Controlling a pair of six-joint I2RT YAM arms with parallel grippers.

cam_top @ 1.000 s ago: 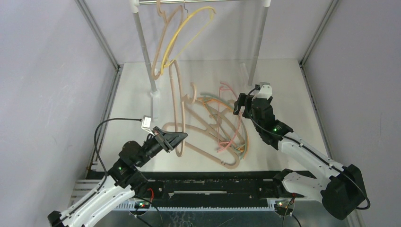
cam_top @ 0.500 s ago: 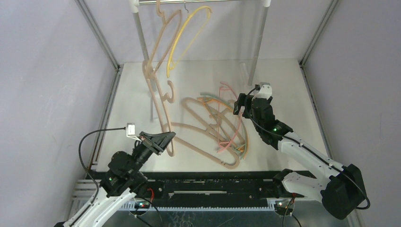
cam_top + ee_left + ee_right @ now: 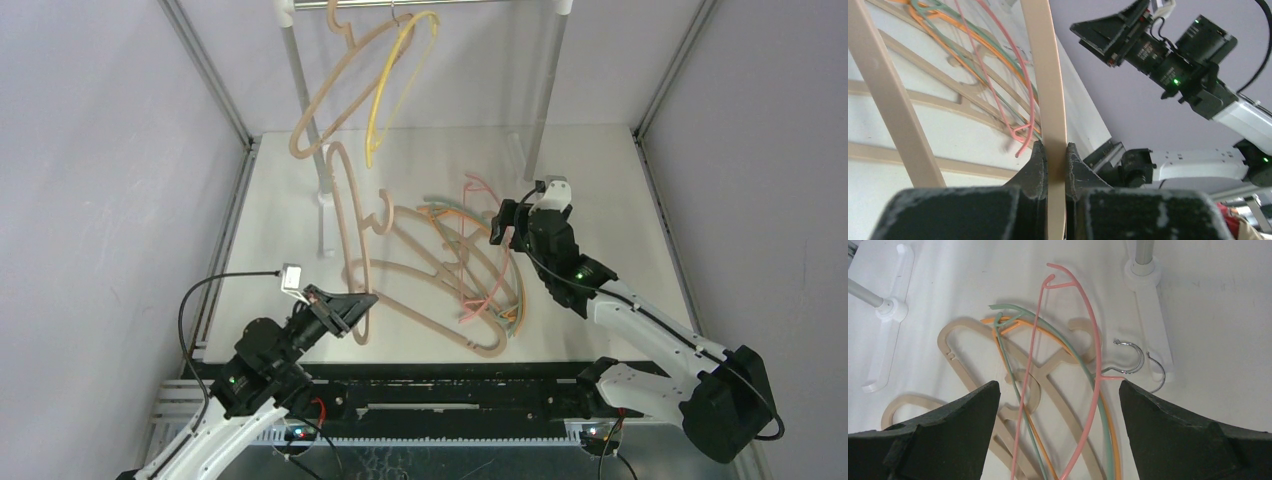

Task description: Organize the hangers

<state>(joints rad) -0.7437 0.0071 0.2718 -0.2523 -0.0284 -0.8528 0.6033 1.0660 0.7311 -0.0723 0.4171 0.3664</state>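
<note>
My left tool (image 3: pixel 1053 150) clamps a thick beige plastic hanger (image 3: pixel 1045 75) below the white-and-metal rail frame (image 3: pixel 300 80). Next, I reckon, its hook must go over the frame's bar. Right tool (image 3: pixel 1058 387) gapes, empty.

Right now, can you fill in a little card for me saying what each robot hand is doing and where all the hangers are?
Left gripper: shut on a beige hanger, up off the table
Right gripper: open, holding nothing, above the pile
On the rail: a second beige hanger and a yellow hanger
Pile on the table: beige, pink, green and orange hangers, tangled together
</note>
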